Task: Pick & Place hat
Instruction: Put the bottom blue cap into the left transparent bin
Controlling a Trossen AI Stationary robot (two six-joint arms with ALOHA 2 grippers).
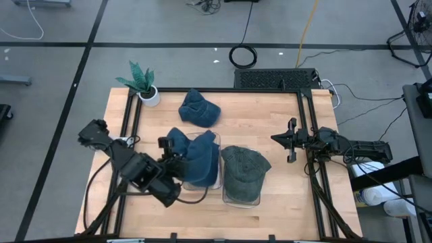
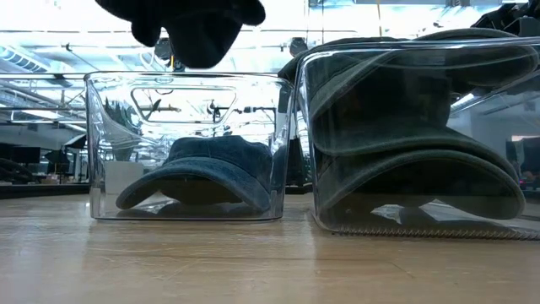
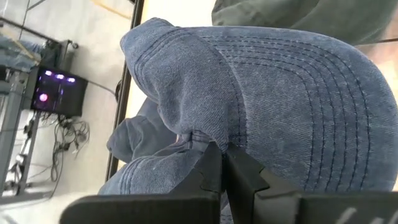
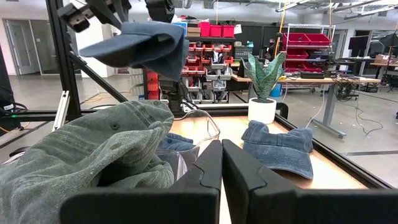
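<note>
My left gripper (image 1: 177, 156) is shut on a blue denim hat (image 1: 196, 152) and holds it in the air over the left clear container (image 2: 99, 143). In the low view the held hat (image 2: 194, 25) hangs above that container, and another blue hat (image 2: 198, 169) lies inside on its brim. A third blue hat (image 1: 199, 108) lies on the table farther back. Green hats (image 1: 244, 172) fill the right clear container (image 2: 422, 127). My right gripper (image 1: 291, 142) is shut on nothing at the table's right side. My left gripper pinches a fold of denim (image 3: 196, 138) between its two fingers, where the stitched brim (image 3: 298, 93) meets the crumpled crown. The fingers slant down from the table's left side. The hat is lifted clear, with its brim stretching away past the fingertips.
A potted plant (image 1: 143, 84) stands at the table's far left corner. The two containers stand side by side near the table's front middle. Black frame rails (image 1: 307, 115) run along the table's left and right sides.
</note>
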